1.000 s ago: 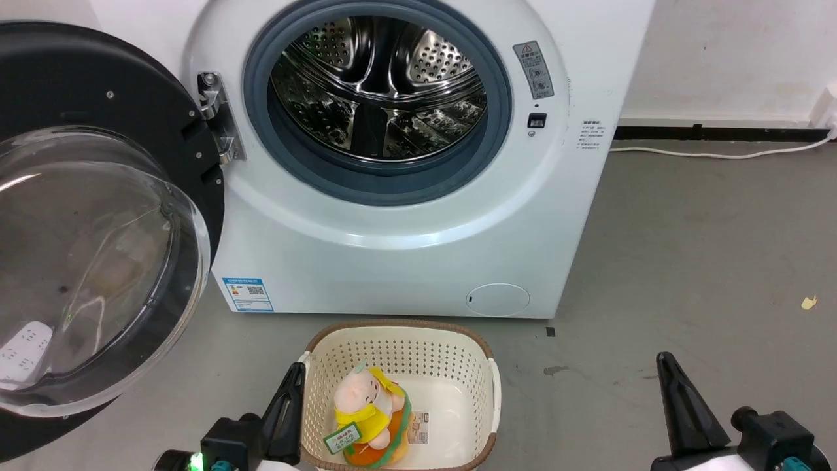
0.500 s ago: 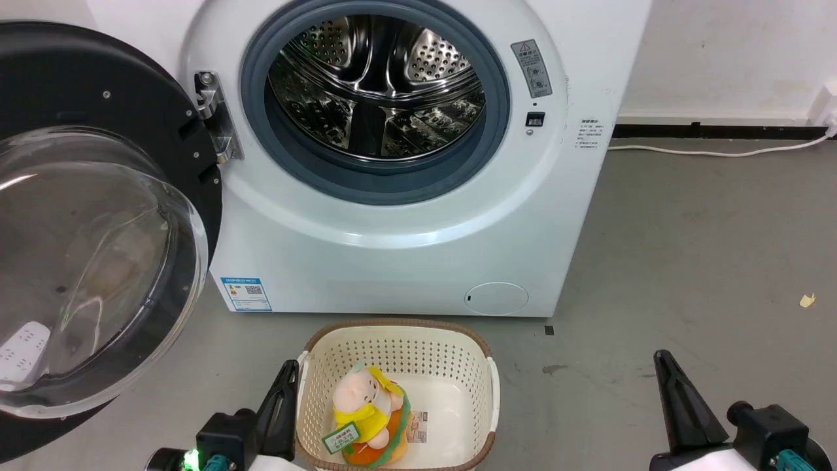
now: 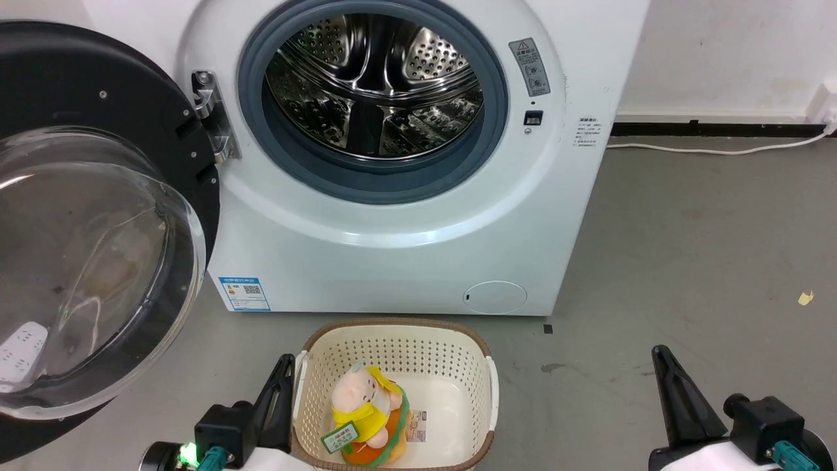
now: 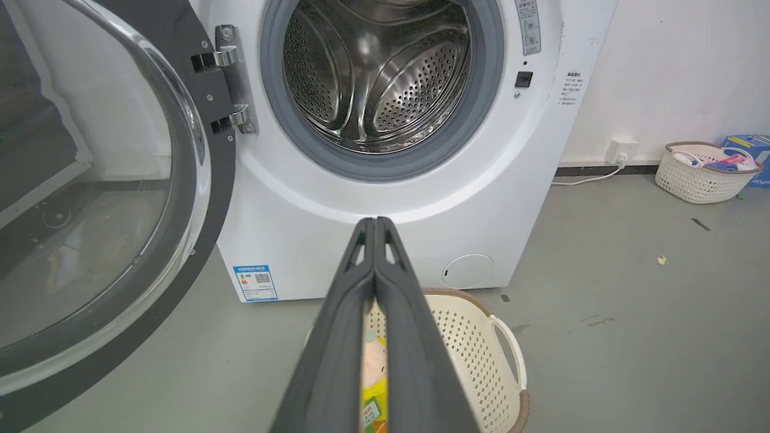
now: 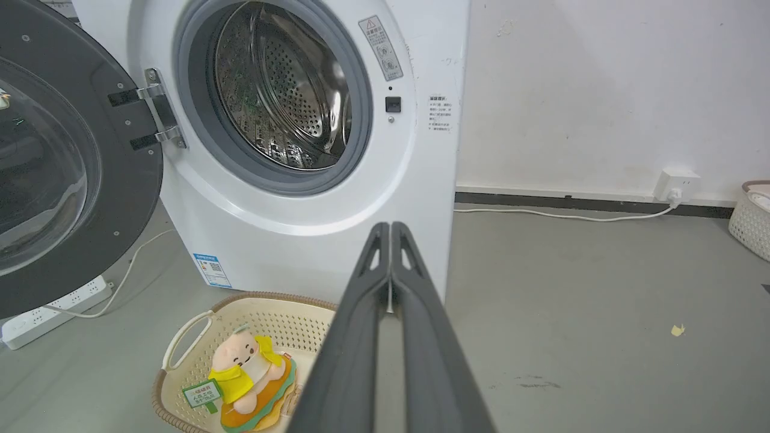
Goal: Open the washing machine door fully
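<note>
The washing machine door (image 3: pixel 78 78) stands swung out wide to the left of the steel drum (image 3: pixel 373 78), its clear glass bowl (image 3: pixel 91 261) bulging toward me. It hangs on the metal hinge (image 3: pixel 210 118). The door (image 4: pixel 224 156) also fills the left of the left wrist view, and the door (image 5: pixel 129 192) is at the left of the right wrist view. My left gripper (image 3: pixel 286 361) is shut, low beside the basket, holding nothing and well clear of the door. My right gripper (image 3: pixel 659 351) is shut and empty at the lower right. Both pairs of fingertips (image 4: pixel 374 221) (image 5: pixel 390 225) are pressed together.
A cream basket (image 3: pixel 392 326) with a plush toy (image 3: pixel 366 412) sits on the floor before the machine, under the small white flap (image 3: pixel 495 296). A power strip (image 5: pixel 54 307) lies under the door. A wall socket (image 5: pixel 677 180) and a second basket (image 4: pixel 704 171) are to the right.
The whole head view has shifted slightly, so the camera moved. My left gripper has drifted a little to the left. The door stays at the same wide angle.
</note>
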Tool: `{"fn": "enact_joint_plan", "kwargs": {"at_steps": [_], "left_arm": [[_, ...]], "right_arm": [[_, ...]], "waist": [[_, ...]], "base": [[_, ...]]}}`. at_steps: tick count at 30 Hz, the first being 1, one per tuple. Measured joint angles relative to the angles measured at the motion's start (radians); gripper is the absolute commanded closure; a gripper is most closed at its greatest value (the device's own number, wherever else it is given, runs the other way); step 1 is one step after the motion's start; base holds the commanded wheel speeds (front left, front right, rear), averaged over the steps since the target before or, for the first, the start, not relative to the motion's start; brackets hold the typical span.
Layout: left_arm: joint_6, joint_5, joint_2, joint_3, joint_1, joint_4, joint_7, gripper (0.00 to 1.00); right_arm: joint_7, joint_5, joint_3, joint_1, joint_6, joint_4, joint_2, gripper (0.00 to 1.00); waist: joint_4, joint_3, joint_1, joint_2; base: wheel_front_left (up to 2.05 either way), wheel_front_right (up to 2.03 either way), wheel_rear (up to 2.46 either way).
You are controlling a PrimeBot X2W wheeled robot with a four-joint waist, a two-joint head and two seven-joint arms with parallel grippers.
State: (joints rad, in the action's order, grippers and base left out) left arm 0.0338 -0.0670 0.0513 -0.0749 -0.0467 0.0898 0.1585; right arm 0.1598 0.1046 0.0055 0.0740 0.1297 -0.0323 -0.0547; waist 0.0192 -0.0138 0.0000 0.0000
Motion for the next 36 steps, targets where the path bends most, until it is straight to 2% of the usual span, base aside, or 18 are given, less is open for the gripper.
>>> {"fn": "enact_joint_plan", "kwargs": {"at_steps": [36], "left_arm": [[-0.014, 0.027, -0.001, 0.032, 0.011, -0.038, -0.071, 1.0]], "right_arm": [[-0.072, -0.044, -0.001, -0.024, 0.0, 0.011, 0.0, 1.0]], "waist": [[-0.009, 0.006, 0.0, 0.0]], "base": [[0.0, 0.0, 0.0]]}}
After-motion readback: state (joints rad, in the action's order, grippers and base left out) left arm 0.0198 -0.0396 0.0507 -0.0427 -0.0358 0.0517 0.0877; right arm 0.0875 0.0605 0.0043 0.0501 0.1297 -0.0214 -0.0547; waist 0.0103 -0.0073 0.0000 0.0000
